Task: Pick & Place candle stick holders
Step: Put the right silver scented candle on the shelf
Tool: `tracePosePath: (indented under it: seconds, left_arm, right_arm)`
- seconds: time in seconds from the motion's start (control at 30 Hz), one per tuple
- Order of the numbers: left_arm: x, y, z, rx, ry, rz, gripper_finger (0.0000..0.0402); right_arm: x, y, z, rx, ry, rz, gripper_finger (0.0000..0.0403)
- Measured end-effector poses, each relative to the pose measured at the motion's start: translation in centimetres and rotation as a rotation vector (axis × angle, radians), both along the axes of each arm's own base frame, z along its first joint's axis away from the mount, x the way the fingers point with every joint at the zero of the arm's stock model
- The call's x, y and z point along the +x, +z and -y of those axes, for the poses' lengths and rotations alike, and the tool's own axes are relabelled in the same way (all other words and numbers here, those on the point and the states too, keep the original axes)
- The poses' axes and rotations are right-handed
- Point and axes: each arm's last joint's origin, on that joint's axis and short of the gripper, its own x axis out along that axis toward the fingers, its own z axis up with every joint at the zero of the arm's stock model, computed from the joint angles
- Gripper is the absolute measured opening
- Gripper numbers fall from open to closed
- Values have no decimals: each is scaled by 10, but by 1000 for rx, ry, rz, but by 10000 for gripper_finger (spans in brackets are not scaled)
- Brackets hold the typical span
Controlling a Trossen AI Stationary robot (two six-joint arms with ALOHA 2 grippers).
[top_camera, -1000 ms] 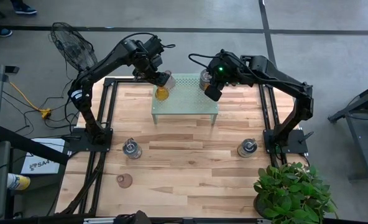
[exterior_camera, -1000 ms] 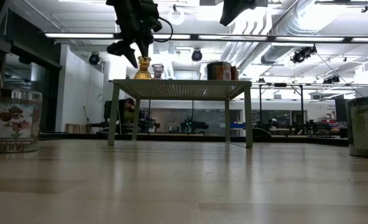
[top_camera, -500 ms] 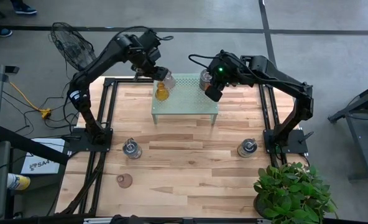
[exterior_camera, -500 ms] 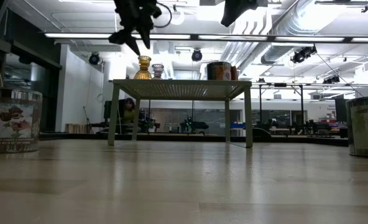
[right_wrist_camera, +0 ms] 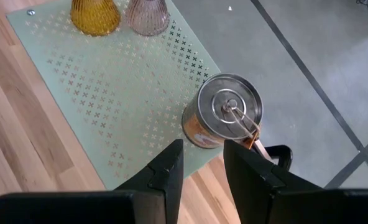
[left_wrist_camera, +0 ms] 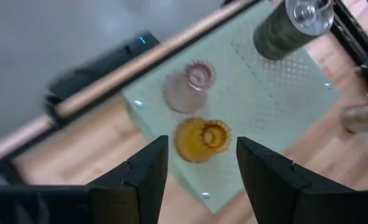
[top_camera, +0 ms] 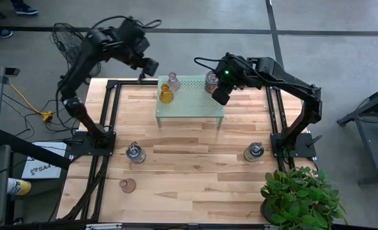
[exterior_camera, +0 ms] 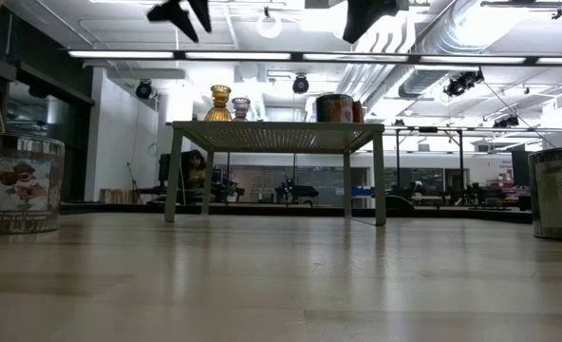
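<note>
Now three holders on stand (top_camera: 195,105); three on table (top_camera: 189,172); both pincers released.

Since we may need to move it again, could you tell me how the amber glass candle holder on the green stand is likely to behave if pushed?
The amber glass holder looks taller than wide with a narrowed neck, so a push near its top would probably tip it. It looks like ribbed glass, likely slippery and breakable. It sits near the edge of the green stand, close beside the pink holder, so a sideways shove may knock that.

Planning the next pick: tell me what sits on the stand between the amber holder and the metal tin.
Nothing: between amber holder and tin the right wrist view shows only bare stand; the pink holder stands aside.
</note>
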Motion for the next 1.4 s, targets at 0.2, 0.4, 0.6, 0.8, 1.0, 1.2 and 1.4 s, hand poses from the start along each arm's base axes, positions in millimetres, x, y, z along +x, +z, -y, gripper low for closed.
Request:
tracePosePath:
  seconds: [0.2,0.4,0.6,0.8,1.0,1.2,1.4]
  left_arm:
    - [-24,25,37,172,-70,21,186]
    - [-34,33,68,273,-91,35,186]
    - [-28,3,87,271,-121,56,186]
    - [-22,-49,106,253,-209,249,186]
    - [-34,-91,119,256,-225,484,186]
    - [-52,-137,127,274,-221,581,186]
    - [-59,-177,128,268,-182,716,186]
  right_arm:
    - [-2,-1,0,-1,7,-29,110]
    - [-2,-1,1,-24,23,-47,110]
    - [-6,-2,8,-15,19,-62,110]
    - [-14,-4,18,-3,-8,-110,110]
    - [-18,-5,23,10,-31,-127,110]
    - [-22,-6,27,63,-6,-127,110]
    - [-25,-17,27,106,-18,-154,110]
